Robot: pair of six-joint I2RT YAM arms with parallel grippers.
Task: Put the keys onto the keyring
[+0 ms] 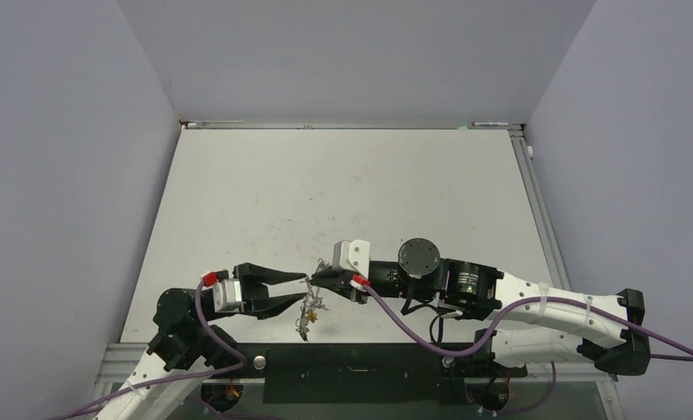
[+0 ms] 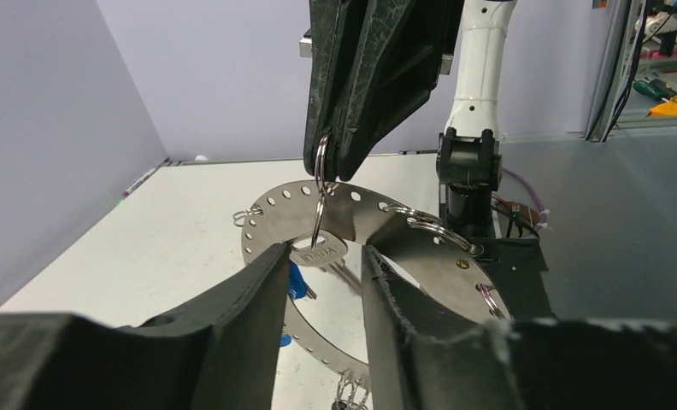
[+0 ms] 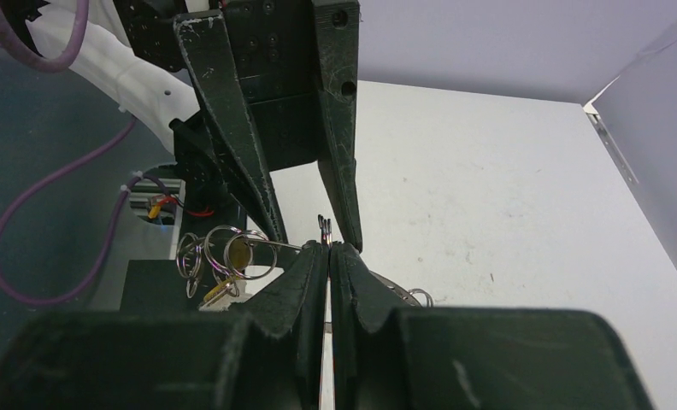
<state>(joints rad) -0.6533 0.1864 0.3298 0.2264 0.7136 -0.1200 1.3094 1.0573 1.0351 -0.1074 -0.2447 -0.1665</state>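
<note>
Left wrist cam: right pincer [image 2: 325, 171] at 12 o'clock pinching a small wire loop [image 2: 318, 158], plain silver metal key [image 2: 321, 253] hanging upright from it, smack between the tips of the spread left pincer [image 2: 324, 260], big hole-punched silvery metal keyring [image 2: 386, 224] just behind at 1 o'clock.

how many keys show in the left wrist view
2: a silver key hangs from the small ring pinched by the right gripper; a blue-headed key sits beside it, partly behind a finger. Others may be hidden.
</note>
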